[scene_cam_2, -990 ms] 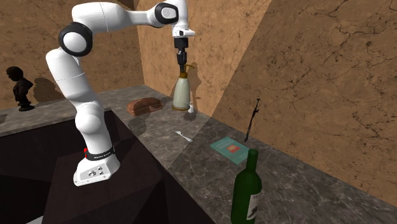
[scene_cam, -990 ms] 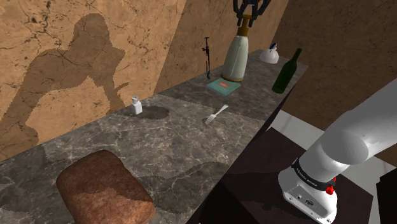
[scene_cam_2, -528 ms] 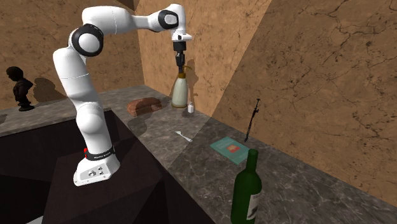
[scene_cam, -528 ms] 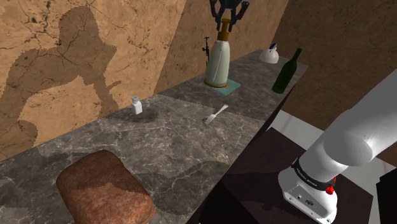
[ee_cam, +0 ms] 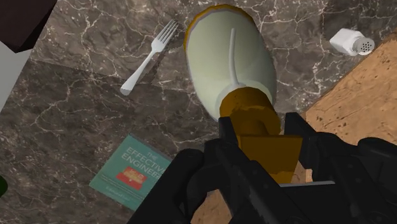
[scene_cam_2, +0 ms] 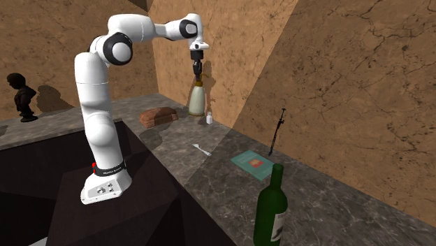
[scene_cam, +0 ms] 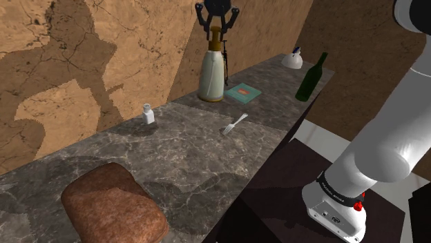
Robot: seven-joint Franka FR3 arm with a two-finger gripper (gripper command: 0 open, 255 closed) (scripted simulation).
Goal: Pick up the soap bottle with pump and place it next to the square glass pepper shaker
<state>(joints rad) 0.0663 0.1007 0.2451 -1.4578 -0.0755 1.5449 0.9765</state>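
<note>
The soap bottle (scene_cam: 212, 74) is pale cream with an amber pump top and hangs upright above the dark marble counter (scene_cam: 200, 155). My black gripper (scene_cam: 216, 29) is shut on its pump from above. In the second exterior view the soap bottle (scene_cam_2: 196, 100) hangs under the gripper (scene_cam_2: 198, 70) near the far wall. In the wrist view the fingers (ee_cam: 236, 137) clasp the amber pump of the soap bottle (ee_cam: 229, 57). The small white pepper shaker (scene_cam: 148, 113) stands on the counter by the wall, toward the shoulder view's left of the bottle; it also shows as the pepper shaker (ee_cam: 352, 42) and the pepper shaker (scene_cam_2: 208, 119).
A fork (scene_cam: 234, 125) lies mid-counter and a teal book (scene_cam: 242, 92) beyond it. A green wine bottle (scene_cam: 311, 77) and a white kettle (scene_cam: 293, 58) stand at the far end, a thin black stand (scene_cam_2: 276, 131) by the wall. A loaf of bread (scene_cam: 112, 204) sits near the front.
The gripper has carried the soap bottle toward the shoulder view's left, off the teal book and closer to the pepper shaker. Its grip on the pump is unchanged.
</note>
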